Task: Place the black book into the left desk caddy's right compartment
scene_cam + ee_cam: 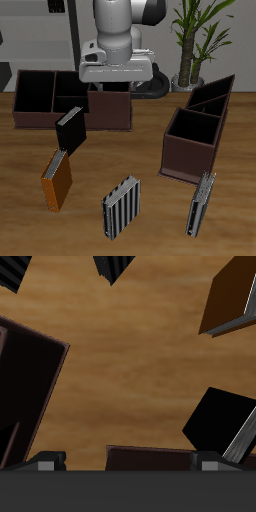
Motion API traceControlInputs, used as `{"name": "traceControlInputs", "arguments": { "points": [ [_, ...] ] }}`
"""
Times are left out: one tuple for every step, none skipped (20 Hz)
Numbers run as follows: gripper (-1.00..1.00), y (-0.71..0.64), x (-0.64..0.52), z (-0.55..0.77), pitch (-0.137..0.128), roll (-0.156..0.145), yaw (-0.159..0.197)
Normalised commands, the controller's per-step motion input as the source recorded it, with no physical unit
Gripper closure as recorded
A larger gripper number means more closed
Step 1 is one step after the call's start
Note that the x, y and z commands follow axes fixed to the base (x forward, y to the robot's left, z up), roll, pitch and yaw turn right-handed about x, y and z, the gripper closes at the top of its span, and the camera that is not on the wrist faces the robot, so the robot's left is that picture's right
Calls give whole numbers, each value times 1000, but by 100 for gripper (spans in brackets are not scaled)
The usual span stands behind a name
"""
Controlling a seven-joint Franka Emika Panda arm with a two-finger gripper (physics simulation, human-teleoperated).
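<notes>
- No brand, label or readable writing shows on any book or caddy in either view.
- The broadside caddy [68, 98] stands at the back of the bench [140, 150], a long dark brown open box with dividers; the robot's body hides part of its top.
- The black book [70, 130] stands tilted, touching or just in front of that caddy's front wall. It is a thin plain-black hardcover with a pale edge along one side; in the wrist view it shows as a black slab [220, 421] with a light strip at its edge.
- The orange-brown book [56, 180] stands just in front of the black book, nearer the bench's front edge, apparently apart from it.
- The grey-and-black striped book [121, 207] stands upright nearer the front edge, well apart from the black book.
- Bare wood lies open between the black book and the right desk caddy.
- The left desk caddy is seen broadside; its right compartment [193, 128] is the tall section at its right end.
- A thin grey book [201, 203] stands just in front of the right desk caddy.
- The end effector [128, 464] is high above the bench near the broadside caddy; only its two fingertips [46, 464] peek in, set wide apart with nothing between them.
</notes>
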Motion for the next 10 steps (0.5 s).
{"name": "traceControlInputs", "arguments": {
  "points": [
    [-100,-556,-188,-6,-21,-9,-98],
    [-100,-434,-210,46,-96,70,10],
    [-100,34,8,8,0,0,0],
    [-100,-463,-181,-11,-14,72,21],
    [-100,-582,-238,71,-86,-62,-79],
    [-100,-485,-217,-29,-54,32,-25],
    [-100,-616,-239,13,-69,-74,-60],
    [-100,-495,-238,-99,-41,-9,-64],
    [-100,-579,-160,-100,1,-16,-22],
    [-100,-574,-195,-49,-43,-80,-54]
  ]
}}
